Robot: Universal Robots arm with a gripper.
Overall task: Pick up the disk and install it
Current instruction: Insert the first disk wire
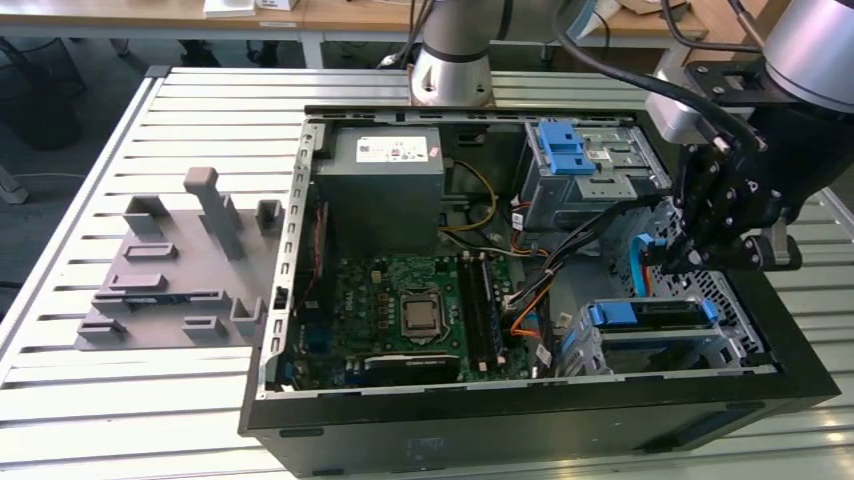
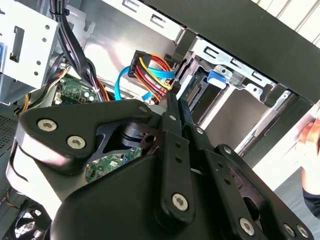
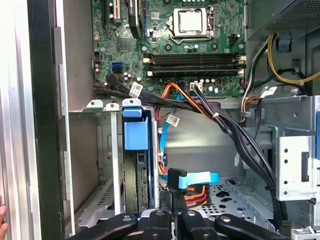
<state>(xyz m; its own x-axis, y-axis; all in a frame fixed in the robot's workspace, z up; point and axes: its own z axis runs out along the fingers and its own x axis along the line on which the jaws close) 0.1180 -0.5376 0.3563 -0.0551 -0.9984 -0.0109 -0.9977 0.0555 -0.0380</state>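
The disk (image 1: 650, 314) sits in the lower drive cage at the case's front corner on the exterior view's right, with its blue carrier on top. In both wrist views its blue tab (image 3: 135, 135) (image 2: 218, 77) sticks out of the bay. My gripper (image 1: 703, 256) hangs inside the case just behind that cage. Its fingers are shut, and their tips (image 3: 173, 201) (image 2: 173, 102) rest at a black cable connector (image 3: 177, 179) with a blue flat cable and red, yellow and orange wires. Whether they pinch it, I cannot tell.
An upper drive cage with a blue bracket (image 1: 571, 150) and the grey power-supply box (image 1: 387, 165) stand at the back of the case. The motherboard (image 1: 414, 310) lies in the middle. Black cable bundles (image 3: 235, 130) cross beside the gripper. A grey fixture plate (image 1: 174, 270) lies left. A hand (image 2: 312, 137) is outside the case.
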